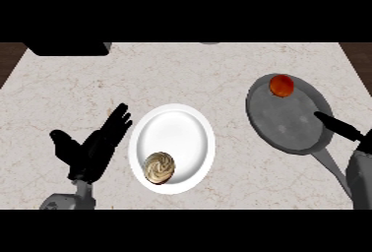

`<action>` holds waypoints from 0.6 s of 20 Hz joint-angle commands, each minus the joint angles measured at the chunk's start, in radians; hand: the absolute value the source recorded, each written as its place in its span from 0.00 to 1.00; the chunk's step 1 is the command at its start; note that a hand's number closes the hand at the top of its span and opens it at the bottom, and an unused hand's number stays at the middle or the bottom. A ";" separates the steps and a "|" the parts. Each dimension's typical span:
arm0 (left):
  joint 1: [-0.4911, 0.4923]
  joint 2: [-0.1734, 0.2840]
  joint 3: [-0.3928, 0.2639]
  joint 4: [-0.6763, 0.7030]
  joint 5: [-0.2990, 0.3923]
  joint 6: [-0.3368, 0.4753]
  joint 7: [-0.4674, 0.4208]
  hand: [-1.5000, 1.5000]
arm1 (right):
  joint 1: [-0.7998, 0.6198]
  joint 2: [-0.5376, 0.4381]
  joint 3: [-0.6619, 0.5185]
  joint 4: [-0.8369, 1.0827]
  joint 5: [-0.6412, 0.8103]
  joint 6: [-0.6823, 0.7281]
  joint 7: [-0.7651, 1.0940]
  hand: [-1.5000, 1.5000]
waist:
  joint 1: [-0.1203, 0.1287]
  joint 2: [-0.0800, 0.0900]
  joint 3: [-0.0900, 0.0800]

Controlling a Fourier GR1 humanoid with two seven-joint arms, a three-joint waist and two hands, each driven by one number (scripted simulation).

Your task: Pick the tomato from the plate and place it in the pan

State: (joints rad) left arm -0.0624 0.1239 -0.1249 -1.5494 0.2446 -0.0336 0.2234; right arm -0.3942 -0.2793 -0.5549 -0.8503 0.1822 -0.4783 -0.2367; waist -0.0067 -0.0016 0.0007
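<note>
The red tomato (pixel 281 85) lies inside the grey pan (pixel 287 120), at its far rim, with nothing touching it. The white plate (pixel 183 129) sits mid-counter and holds only a swirled brown cupcake (pixel 160 167) near its front edge. My right hand (pixel 338 127) shows at the right edge, straight fingers pointing over the pan's right rim and apart from the tomato. My left hand (pixel 94 145) rests open to the left of the plate, fingers up and thumb spread.
The pan's grey handle (pixel 330 162) runs toward the lower right, beside my right forearm (pixel 359 177). A dark object (pixel 67 48) stands at the counter's far left corner. The marble counter (pixel 181 74) ends at dark wood on both sides.
</note>
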 commanded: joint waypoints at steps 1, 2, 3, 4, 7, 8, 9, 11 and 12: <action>0.018 -0.007 -0.003 -0.038 -0.006 0.003 0.015 0.50 | 0.135 0.047 0.016 -0.136 -0.080 0.104 -0.077 0.00 | 0.000 -0.002 -0.001; 0.031 -0.012 -0.022 -0.063 -0.024 0.016 0.019 0.50 | 0.197 -0.002 0.012 -0.174 -0.095 0.193 -0.036 0.00 | -0.006 -0.004 -0.001; 0.045 -0.001 0.000 -0.034 -0.019 -0.002 -0.020 0.50 | 0.240 0.063 0.023 -0.218 -0.112 0.185 -0.095 0.00 | -0.005 -0.003 -0.001; -0.018 -0.004 0.015 0.026 -0.016 -0.004 -0.013 0.50 | 0.266 0.019 0.016 -0.236 -0.143 0.270 -0.061 0.00 | -0.012 -0.002 -0.001; 0.022 -0.010 -0.003 -0.046 -0.026 0.014 0.034 0.50 | 0.410 0.087 0.047 -0.435 -0.164 0.283 -0.036 0.00 | -0.007 -0.003 -0.002; 0.007 -0.005 0.019 -0.038 -0.019 0.000 0.014 0.50 | 0.399 0.013 0.032 -0.463 -0.177 0.312 0.042 0.00 | -0.002 -0.001 -0.001; 0.047 -0.016 -0.011 -0.063 -0.037 0.008 0.027 0.50 | 0.463 0.070 0.029 -0.462 -0.189 0.309 -0.050 0.00 | -0.001 -0.001 -0.001; -0.010 -0.007 0.029 -0.071 0.000 0.010 0.103 0.50 | 0.514 0.074 0.044 -0.526 -0.190 0.334 -0.031 0.00 | 0.000 0.000 -0.001; 0.019 -0.042 -0.016 -0.055 -0.045 0.018 0.029 0.50 | 0.569 0.086 0.043 -0.598 -0.209 0.359 -0.014 0.00 | -0.002 -0.001 -0.001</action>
State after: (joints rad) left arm -0.0527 0.1059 -0.1206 -1.5879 0.2202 -0.0246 0.2546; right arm 0.0420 -0.2137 -0.5189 -1.2977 0.0100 -0.1803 -0.2707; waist -0.0095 -0.0026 -0.0004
